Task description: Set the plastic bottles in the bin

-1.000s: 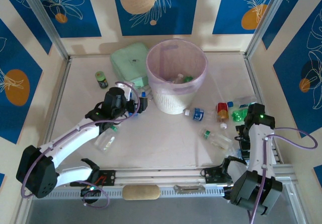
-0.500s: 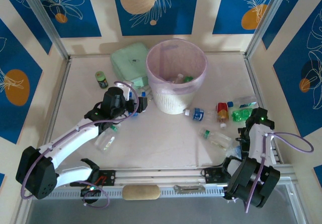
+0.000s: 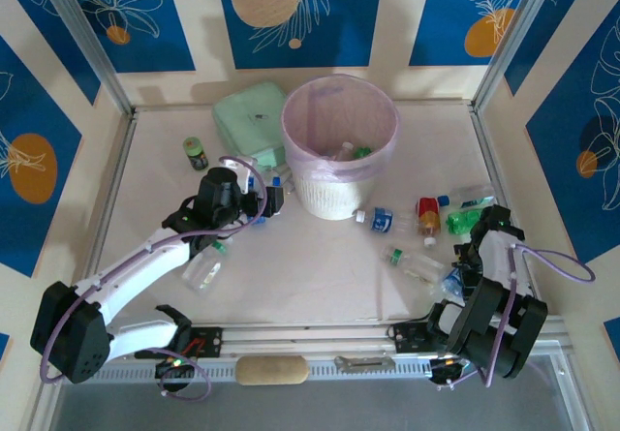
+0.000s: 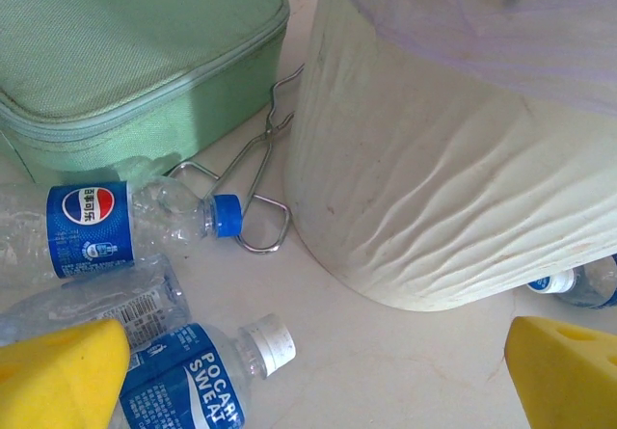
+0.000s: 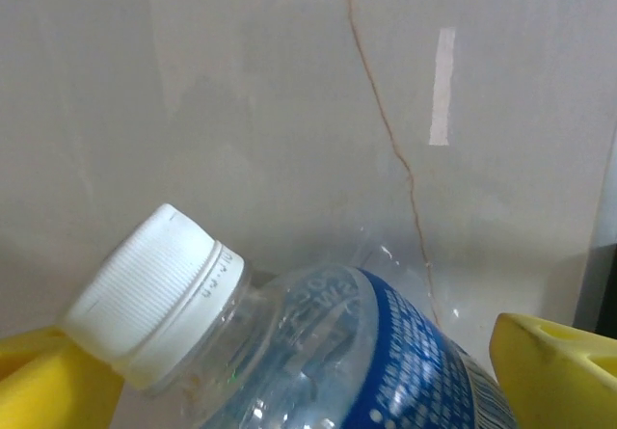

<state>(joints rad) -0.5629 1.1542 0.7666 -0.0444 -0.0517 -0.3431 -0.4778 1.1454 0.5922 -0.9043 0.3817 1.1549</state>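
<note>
Standing at the far middle of the surface [image 3: 291,266], the bin [image 3: 329,194] already holds bottles; open room lies near-centre. The left jaws are released and spread wide beside the bin's left wall, over the Pocari bottle [image 4: 207,376] and Pepsi bottle [image 4: 106,227]. The right jaws are released at the right edge, straddling a white-capped bottle [image 5: 318,352]. Loose bottles [image 3: 426,216] crowd that edge.
</note>
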